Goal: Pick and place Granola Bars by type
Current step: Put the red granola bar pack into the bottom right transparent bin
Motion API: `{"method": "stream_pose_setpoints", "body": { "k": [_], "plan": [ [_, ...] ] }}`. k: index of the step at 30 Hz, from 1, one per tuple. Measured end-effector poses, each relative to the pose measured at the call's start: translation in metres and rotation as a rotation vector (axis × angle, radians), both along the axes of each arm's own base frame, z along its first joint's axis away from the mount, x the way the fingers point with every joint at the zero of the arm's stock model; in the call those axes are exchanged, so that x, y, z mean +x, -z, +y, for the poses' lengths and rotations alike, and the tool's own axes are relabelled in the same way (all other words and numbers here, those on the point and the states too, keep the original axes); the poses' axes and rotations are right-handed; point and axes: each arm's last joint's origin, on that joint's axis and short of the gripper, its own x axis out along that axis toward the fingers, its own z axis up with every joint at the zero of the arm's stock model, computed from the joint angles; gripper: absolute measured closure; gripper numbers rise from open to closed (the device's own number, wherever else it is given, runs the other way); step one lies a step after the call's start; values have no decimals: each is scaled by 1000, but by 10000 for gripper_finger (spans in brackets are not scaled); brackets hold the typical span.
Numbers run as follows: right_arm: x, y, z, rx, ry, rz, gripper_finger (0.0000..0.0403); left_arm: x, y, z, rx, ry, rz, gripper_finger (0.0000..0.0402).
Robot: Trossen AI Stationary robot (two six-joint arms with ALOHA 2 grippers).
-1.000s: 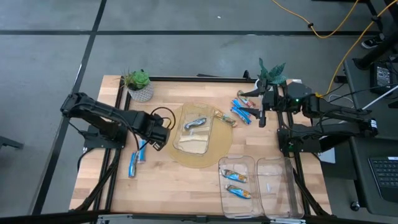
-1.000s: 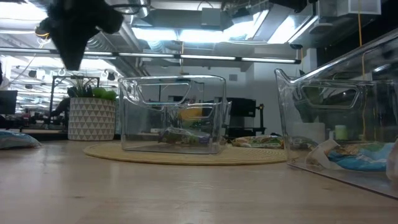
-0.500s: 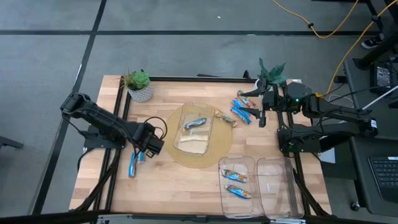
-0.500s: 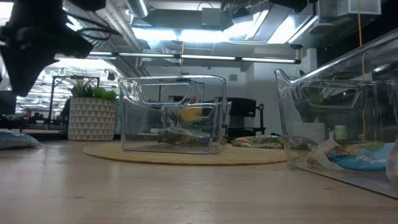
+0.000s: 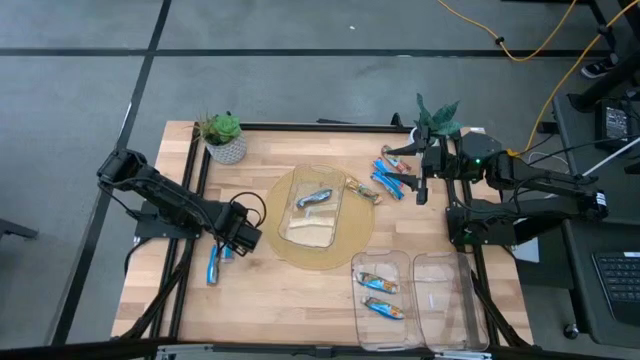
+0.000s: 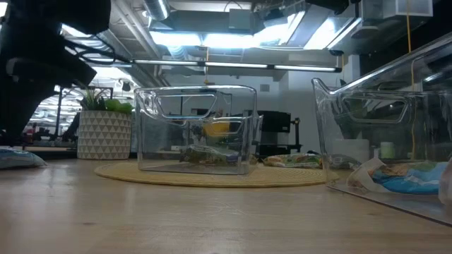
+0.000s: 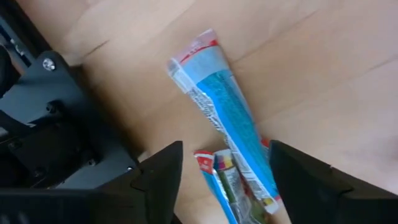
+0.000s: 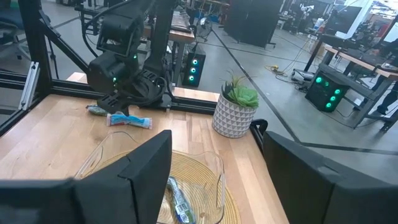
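Nearest to the front edge of the desk [image 5: 290, 300] stood two clear bins [image 5: 412, 300] side by side; the left one held two multicoloured bars [image 5: 381, 294], and the right one seemed to hold nothing I could make out. Further in, a round woven mat [image 5: 322, 222] carried a third clear bin [image 5: 311, 207] with one blue-and-silver bar [image 5: 314, 198] inside.

At the left side of the desk the left tool [image 5: 232, 246] was low over two bars [image 5: 215, 262] lying on the wood. In the left wrist view its fingers [image 7: 158, 174] stood apart, with a long blue bar [image 7: 224, 118] and a shorter bar [image 7: 225, 186] touching each other between them; neither finger clamped a bar.

Toward the back right, a group of bars [image 5: 390, 177] lay just beside the mat. The right tool [image 5: 421, 190] hung above the desk near that group, with its fingers [image 8: 134, 171] apart and holding nothing.

At the back left corner stood a small potted plant [image 5: 224, 137]
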Motion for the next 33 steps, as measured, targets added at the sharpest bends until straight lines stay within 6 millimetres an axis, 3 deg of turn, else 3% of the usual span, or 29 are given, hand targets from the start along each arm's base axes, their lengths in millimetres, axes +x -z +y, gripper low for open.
{"method": "stream_pose_setpoints", "body": {
  "k": [7,20,25,33],
  "plan": [
    [0,0,0,0,0,0,150,-1,11,0,-14,0,-31,143],
    [0,0,0,1,0,0,150,-7,33,2,-50,-7,-55,151],
    [0,0,0,1,0,0,150,-3,35,0,-78,6,-101,182],
    [0,0,0,1,0,0,150,-1,35,-1,-102,5,-122,273]
  ]
}}
